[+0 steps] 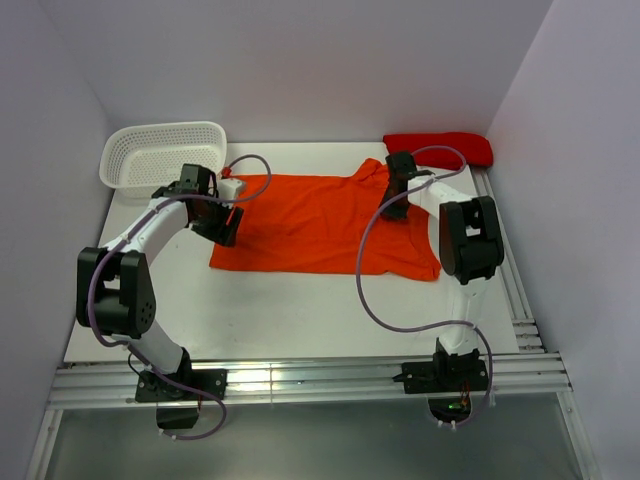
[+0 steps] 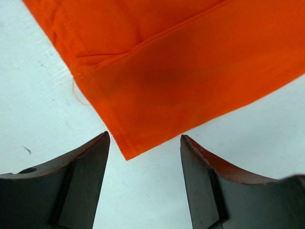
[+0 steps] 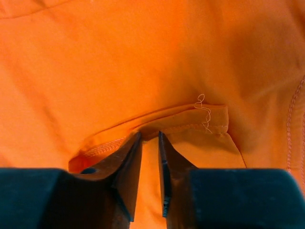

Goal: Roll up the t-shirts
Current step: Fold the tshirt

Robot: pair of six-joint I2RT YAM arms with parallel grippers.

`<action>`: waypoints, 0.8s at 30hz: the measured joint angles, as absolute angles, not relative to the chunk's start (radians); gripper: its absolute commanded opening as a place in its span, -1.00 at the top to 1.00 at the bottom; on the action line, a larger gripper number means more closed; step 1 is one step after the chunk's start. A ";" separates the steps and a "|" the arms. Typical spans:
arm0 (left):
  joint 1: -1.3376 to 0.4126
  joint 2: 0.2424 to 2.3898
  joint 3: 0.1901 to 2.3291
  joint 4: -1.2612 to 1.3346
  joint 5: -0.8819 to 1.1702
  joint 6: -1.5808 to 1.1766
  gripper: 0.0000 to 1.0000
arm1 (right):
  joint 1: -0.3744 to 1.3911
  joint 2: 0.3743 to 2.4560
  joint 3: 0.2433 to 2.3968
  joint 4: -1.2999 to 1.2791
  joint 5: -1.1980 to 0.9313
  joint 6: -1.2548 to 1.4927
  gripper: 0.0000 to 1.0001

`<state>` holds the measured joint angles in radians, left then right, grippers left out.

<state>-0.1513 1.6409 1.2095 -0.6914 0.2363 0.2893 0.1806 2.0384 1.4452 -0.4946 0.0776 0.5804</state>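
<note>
Fingers (image 2: 81, 181) on left wrist cam: spread wide, gripping nothing, lined up on a loose corner of the orange t-shirt (image 2: 181, 71), just short of it.

Right wrist cam: fingers (image 3: 126, 176) narrow, tips at a stitched fold of the same shirt. Cannot tell whether pinched or only touching.

Top cam: left gripper (image 1: 222, 222) at the shirt's left edge, right gripper (image 1: 393, 208) over its far right part. Shirt spread flat mid-table, not yet rolled. Red t-shirt (image 1: 440, 149) bundled at far right corner, looks done.

Judging: setting up grips on the orange one. Next: need both ends pinched evenly, then turned over together, else skewed roll.

White matte table (image 1: 300, 310), white basket (image 1: 165, 128) far left, plain pale walls (image 1: 300, 60) close around.
</note>
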 measured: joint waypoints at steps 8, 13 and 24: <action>-0.100 1.642 1.132 -0.649 0.219 0.294 -0.51 | 0.147 1.798 1.188 -0.444 0.072 0.587 0.02; -0.017 1.648 1.127 -0.653 0.278 0.316 -0.56 | 0.048 1.530 0.940 -0.376 0.019 0.603 -0.20; 0.144 1.800 1.130 -0.715 0.534 0.384 -0.55 | -0.043 1.260 0.580 -0.330 -0.080 0.663 -0.49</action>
